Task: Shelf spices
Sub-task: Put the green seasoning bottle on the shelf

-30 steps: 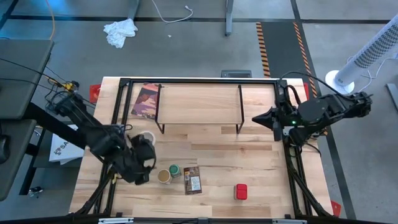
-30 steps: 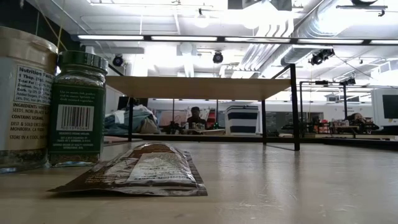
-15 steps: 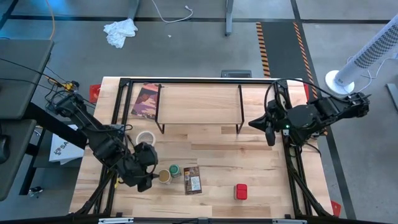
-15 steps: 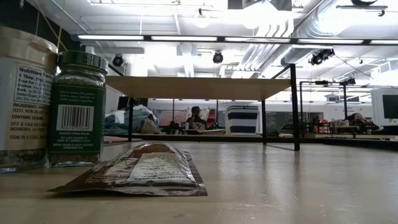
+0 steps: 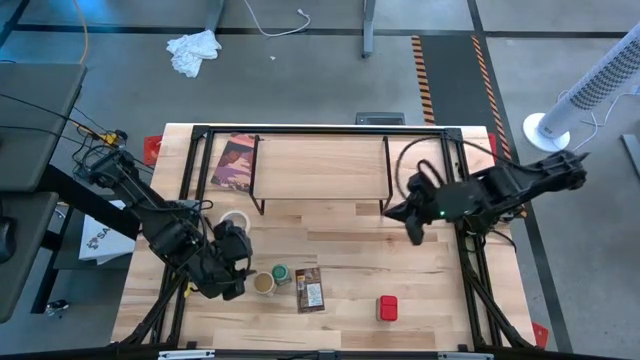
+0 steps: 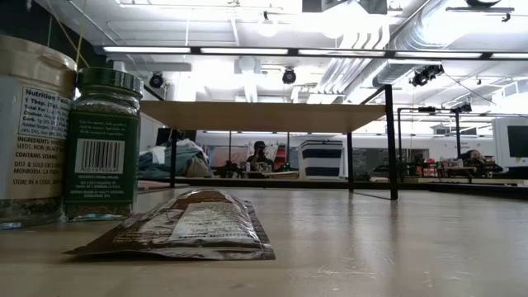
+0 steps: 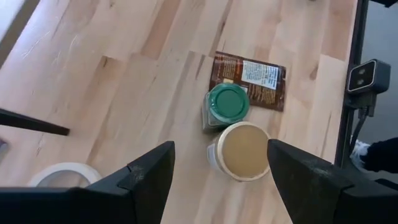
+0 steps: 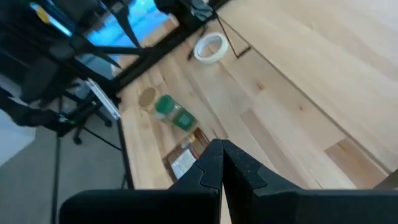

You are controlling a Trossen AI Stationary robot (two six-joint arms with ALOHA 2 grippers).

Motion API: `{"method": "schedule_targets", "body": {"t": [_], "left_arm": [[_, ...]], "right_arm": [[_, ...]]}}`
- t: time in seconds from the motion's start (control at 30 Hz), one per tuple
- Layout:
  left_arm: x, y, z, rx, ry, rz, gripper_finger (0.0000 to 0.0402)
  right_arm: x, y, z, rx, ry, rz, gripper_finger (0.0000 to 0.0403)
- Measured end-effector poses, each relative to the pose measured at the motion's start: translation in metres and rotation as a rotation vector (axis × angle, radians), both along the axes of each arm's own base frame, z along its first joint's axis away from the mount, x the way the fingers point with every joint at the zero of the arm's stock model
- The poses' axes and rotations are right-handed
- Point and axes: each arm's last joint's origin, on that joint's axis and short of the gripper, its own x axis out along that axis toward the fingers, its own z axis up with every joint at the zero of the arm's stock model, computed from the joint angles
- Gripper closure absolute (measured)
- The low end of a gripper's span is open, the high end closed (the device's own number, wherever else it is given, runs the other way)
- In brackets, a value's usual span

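Observation:
Near the table's front edge, the tan-lidded jar (image 5: 264, 284), the green-lidded jar (image 5: 282, 273), the flat brown packet (image 5: 309, 289) and, farther right, the red tin (image 5: 387, 308) rest on their undersides. The shelf (image 5: 320, 165) stands on wire legs at the back. My left gripper (image 5: 242, 272) hangs open above and just left of the tan-lidded jar (image 7: 244, 149), beside the green-lidded jar (image 7: 228, 102), touching nothing. My right gripper (image 5: 416, 234) is shut and empty in the air off the shelf's right front leg, its fingertips (image 8: 217, 165) pointing toward the packet (image 8: 183, 158).
A white tape roll (image 5: 234, 221) lies left of the shelf's front legs, behind my left gripper. A dark maroon packet (image 5: 235, 162) lies at the shelf's left end. Black frame bars (image 5: 455, 180) run along the table's sides. Bare wood lies between packet and red tin.
My right gripper has swung from the table's right edge toward the middle and the near edge, sinking and tipping further down, still shut. The spices have stayed where they were.

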Motion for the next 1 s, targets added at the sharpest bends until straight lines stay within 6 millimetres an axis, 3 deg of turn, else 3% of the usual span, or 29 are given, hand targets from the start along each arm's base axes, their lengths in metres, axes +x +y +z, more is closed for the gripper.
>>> {"method": "schedule_targets", "body": {"t": [0.23, 0.47, 0.8, 1.0], "left_arm": [[-0.004, 0.003, -0.002, 0.034, 0.038, 0.000, 0.0149], [-0.006, 0.005, -0.002, 0.063, 0.057, 0.003, 0.0149], [-0.004, 0.012, -0.003, 0.117, 0.046, 0.038, 0.0149], [-0.006, 0.014, -0.003, 0.139, 0.071, 0.040, 0.0149]], "right_arm": [[0.018, 0.008, -0.012, 0.003, 0.054, 0.027, 0.0403], [0.024, 0.008, -0.012, -0.052, 0.015, -0.003, 0.0389], [0.029, 0.006, -0.004, -0.224, -0.079, -0.050, 0.0314], [0.034, 0.002, 0.000, -0.228, -0.139, -0.126, 0.0239]]}}
